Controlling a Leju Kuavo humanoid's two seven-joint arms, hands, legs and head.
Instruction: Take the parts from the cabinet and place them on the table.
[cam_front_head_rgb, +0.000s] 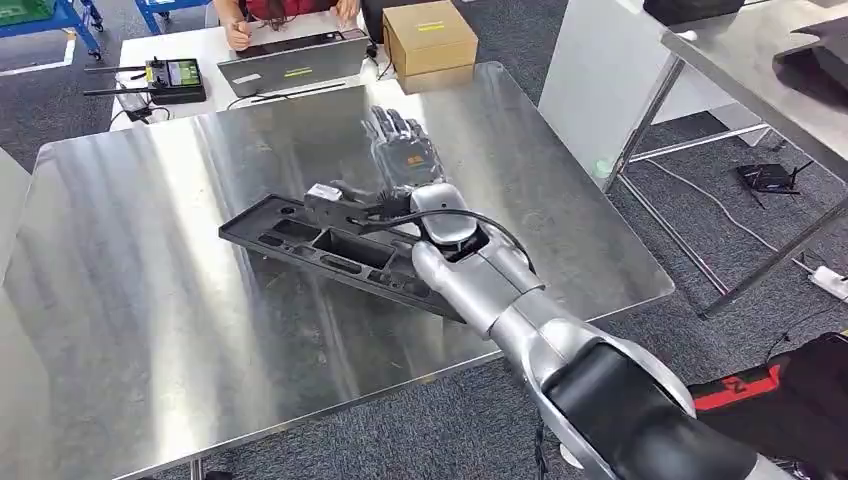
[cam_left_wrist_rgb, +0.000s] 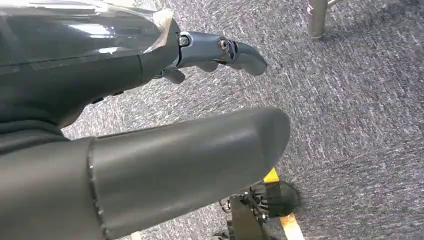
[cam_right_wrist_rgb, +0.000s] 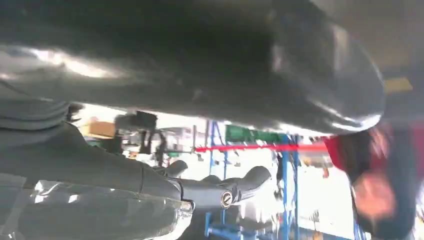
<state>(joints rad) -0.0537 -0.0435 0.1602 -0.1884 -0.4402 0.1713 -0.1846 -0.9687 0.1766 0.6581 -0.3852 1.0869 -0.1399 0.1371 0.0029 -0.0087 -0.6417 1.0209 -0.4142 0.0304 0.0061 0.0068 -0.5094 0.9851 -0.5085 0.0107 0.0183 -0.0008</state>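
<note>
The right hand (cam_front_head_rgb: 402, 148) hovers with fingers spread and holding nothing, just past the long black part (cam_front_head_rgb: 330, 252) lying flat on the steel counter (cam_front_head_rgb: 130, 300); the left hand (cam_left_wrist_rgb: 220, 52) hangs empty, fingers apart, above carpet

**Table clearance**

Steel table (cam_front_head_rgb: 130, 300) has bare surface left and near of the black part (cam_front_head_rgb: 330, 250), which lies diagonally mid-table. Right hand (cam_front_head_rgb: 405, 150) sits over it, fingers apart. Box (cam_front_head_rgb: 430, 42) and laptop (cam_front_head_rgb: 295, 62) crowd the far edge.
</note>
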